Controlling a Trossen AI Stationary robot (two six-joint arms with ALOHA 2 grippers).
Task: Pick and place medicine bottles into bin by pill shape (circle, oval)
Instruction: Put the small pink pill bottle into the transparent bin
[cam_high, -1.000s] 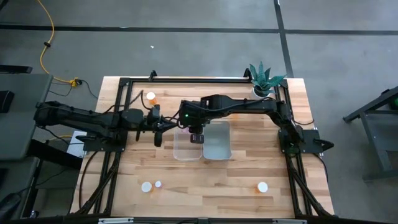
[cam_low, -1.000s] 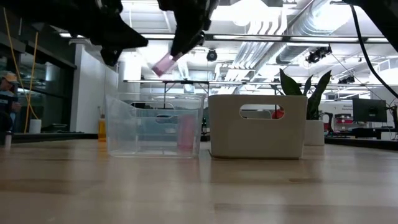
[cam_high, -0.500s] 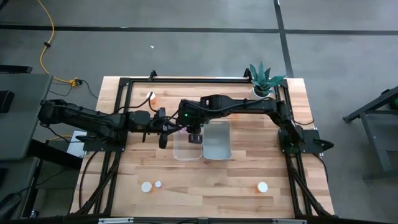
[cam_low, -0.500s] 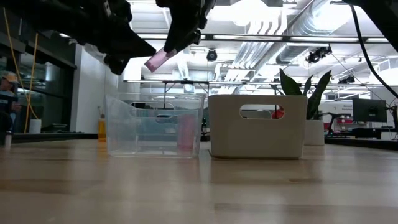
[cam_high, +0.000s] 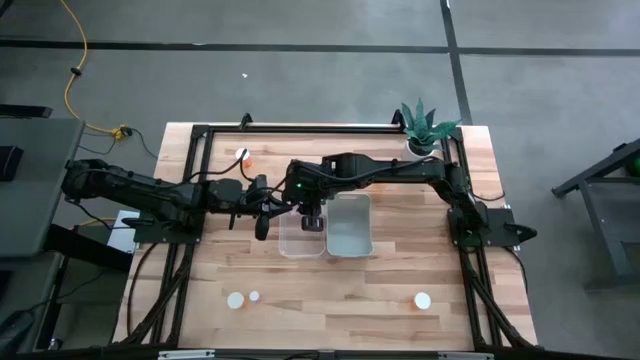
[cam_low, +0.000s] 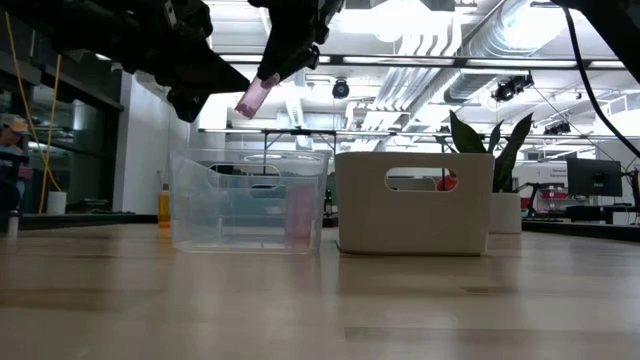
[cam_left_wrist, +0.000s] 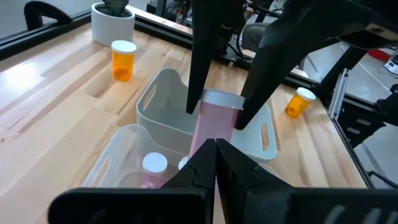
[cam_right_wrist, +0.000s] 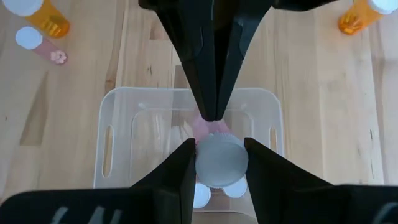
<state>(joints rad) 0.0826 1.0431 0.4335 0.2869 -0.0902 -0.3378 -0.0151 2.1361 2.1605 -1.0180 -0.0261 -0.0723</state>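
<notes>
The right gripper (cam_right_wrist: 214, 163) is clamped on a pink bottle (cam_left_wrist: 214, 124) held above the clear bin (cam_low: 248, 200), while the left gripper (cam_left_wrist: 216, 163), fingers pressed together and empty, hovers just beside it, so the placing step seemingly calls for release into that bin.

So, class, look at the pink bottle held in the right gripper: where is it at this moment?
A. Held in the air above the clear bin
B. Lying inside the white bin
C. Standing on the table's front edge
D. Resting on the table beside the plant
A: the right gripper holds the pink bottle tilted in the air above the clear bin, not touching it.
</notes>
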